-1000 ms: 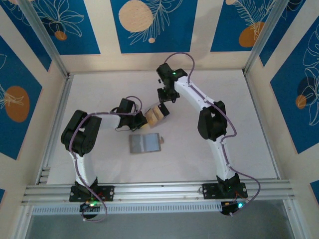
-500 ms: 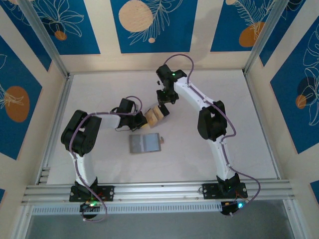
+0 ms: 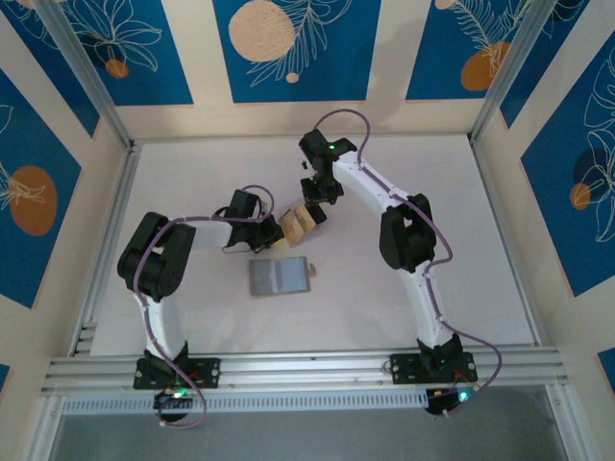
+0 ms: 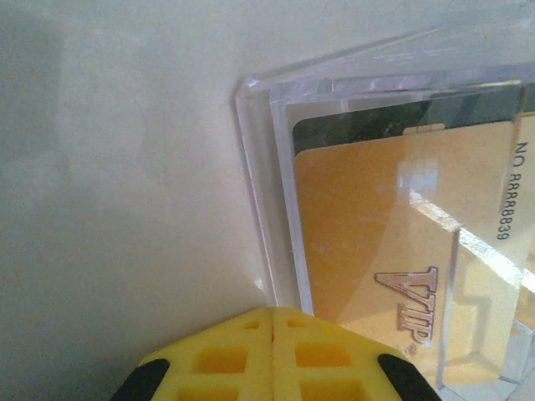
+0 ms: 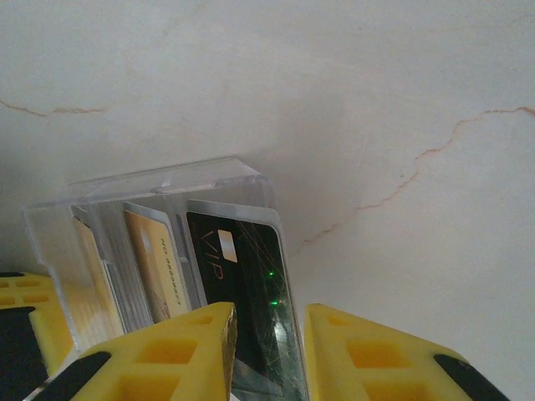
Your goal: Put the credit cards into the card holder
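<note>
- Tabletop (image 3: 461, 240) is stretching bare and white on every side of the clear case (image 3: 300, 221); the widest open room is lying to the right of the case, past the right arm, and behind the case toward the back wall.
- Aluminium rails (image 3: 307, 367) are bounding the surface; every one of them is sitting well apart from the case.
- Card holder (image 3: 282, 277) is lying flat and grey on the near side of the case; it is near the case but not touching it, and neither gripper is touching it.
- Credit cards are standing on edge in the slots of the case; the tan card (image 4: 376, 234) with raised VIP lettering is facing the case's clear front wall, and the black card (image 5: 247, 284) is occupying the outermost slot at the case's end.
- Left gripper (image 4: 272, 351) is sitting at a lower corner of the case, on the case's left side; its yellow fingers are pressing fully together, and they are bracing against the outside of the case, not pinching it.
- Right gripper (image 5: 267, 351) is reaching into the case from its far side; its jaws are standing partly apart and straddling the black card, which is rising in the gap between them; whether either pad is touching the card, I cannot tell.
</note>
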`<action>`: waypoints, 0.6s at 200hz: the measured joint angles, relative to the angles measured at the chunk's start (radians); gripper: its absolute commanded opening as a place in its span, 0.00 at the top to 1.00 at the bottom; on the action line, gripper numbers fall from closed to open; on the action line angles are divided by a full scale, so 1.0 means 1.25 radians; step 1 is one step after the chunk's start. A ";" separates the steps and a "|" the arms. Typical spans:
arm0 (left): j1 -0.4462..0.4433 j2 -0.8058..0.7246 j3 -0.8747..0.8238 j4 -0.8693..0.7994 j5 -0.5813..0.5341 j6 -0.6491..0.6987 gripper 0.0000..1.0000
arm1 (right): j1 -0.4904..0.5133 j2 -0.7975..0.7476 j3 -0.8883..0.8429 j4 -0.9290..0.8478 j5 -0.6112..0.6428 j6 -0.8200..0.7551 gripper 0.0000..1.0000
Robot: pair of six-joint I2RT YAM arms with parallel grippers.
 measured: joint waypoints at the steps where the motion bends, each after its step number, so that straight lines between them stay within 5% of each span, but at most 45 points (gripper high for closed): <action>1: 0.000 0.000 0.000 0.000 0.000 0.000 0.94 | 0.000 0.000 0.000 0.000 0.000 0.000 0.71; 120: 0.000 0.002 0.003 -0.002 0.002 0.000 0.94 | -0.001 0.001 -0.008 0.005 -0.011 -0.003 0.79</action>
